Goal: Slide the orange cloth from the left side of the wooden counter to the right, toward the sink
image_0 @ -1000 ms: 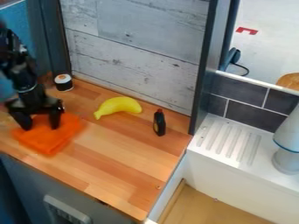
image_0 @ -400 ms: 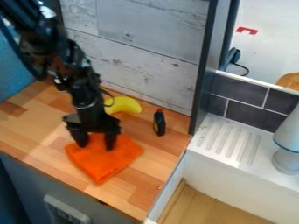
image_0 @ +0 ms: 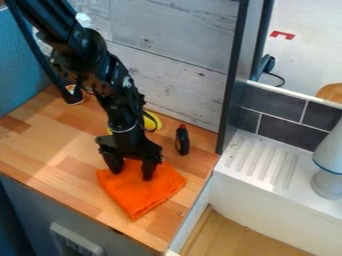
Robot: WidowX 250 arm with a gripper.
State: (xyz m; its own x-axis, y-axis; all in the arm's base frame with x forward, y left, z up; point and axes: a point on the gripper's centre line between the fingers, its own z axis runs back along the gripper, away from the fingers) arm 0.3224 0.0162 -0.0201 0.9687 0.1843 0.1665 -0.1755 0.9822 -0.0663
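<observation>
Because the gripper (image_0: 131, 170) has its fingers apart on the orange cloth (image_0: 141, 194), which spreads mostly towards its five o'clock, uneven drag could bunch the fabric, and a swing towards two o'clock could topple the dark bottle (image_0: 182, 141).

Looks like a toy-kitchen mock-up: wood-plank tabletop (image_0: 73, 172), grey board wall (image_0: 180, 60) along its back edge, dark tile backsplash (image_0: 286, 131) and white ribbed drainboard (image_0: 257, 162) past its right edge. Whether it's a lab or a home, can't tell
</observation>
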